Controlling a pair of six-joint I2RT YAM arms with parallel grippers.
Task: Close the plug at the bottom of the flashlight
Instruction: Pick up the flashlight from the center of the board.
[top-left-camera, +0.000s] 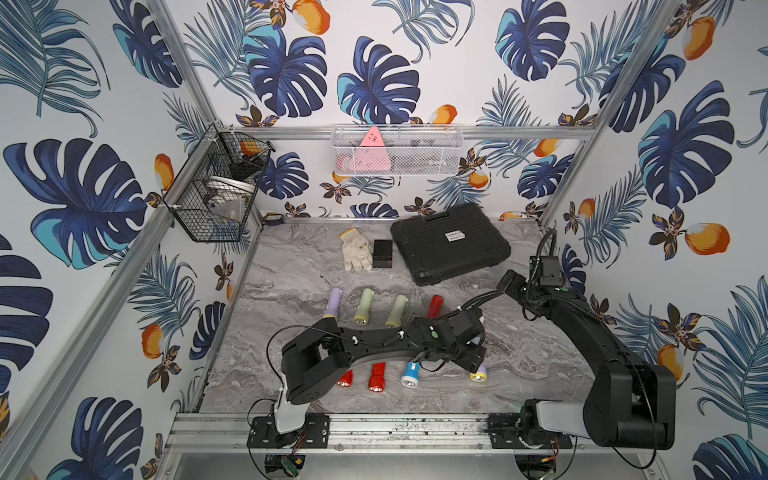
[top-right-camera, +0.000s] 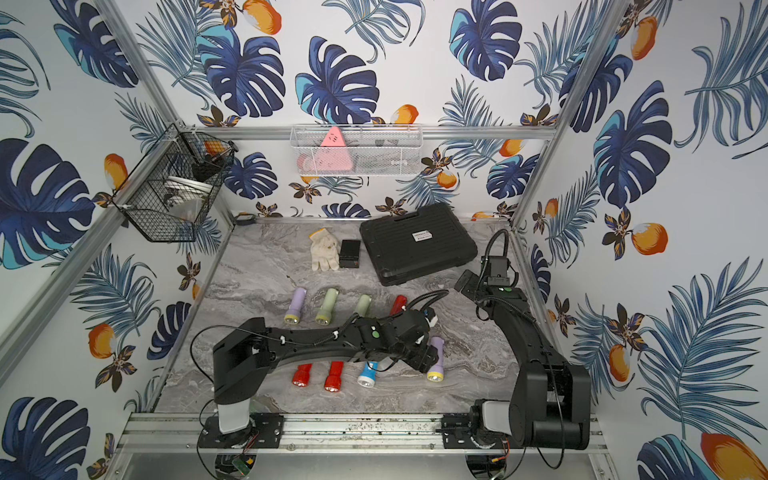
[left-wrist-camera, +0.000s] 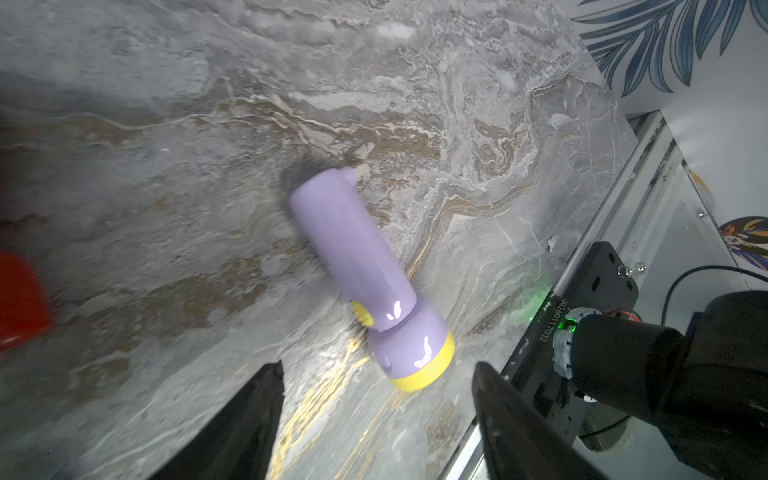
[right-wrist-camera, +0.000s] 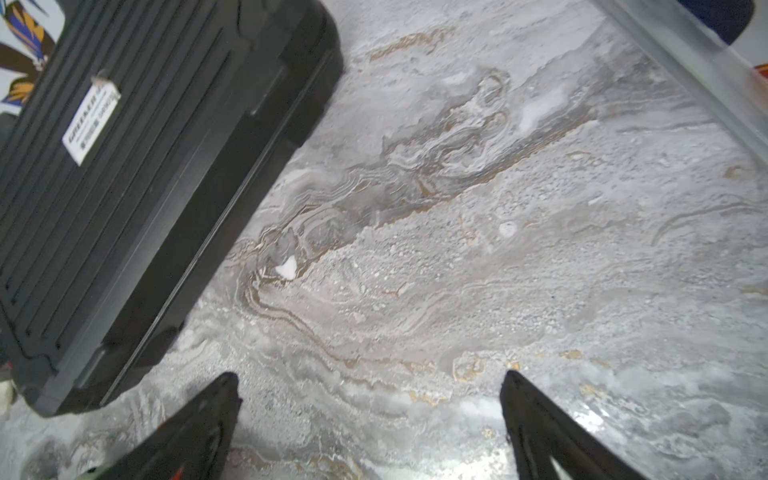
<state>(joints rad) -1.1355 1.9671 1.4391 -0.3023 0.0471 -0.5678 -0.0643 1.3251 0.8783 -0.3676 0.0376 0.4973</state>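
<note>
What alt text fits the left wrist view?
A purple flashlight with a yellow lens ring lies on the grey marbled table, beyond the left gripper, whose jaws stand open and empty. A red object shows blurred at the edge.

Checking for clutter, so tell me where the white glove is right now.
In both top views the white glove lies at the back of the table, just left of a small black box, which sits beside the big black case.

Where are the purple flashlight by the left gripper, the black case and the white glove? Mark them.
Purple flashlight (left-wrist-camera: 353, 257): left wrist view, middle of handle.
Black case (top-left-camera: 440, 253): in a top view, ribbed lid.
White glove (top-left-camera: 355, 249): in a top view, palm.
</note>
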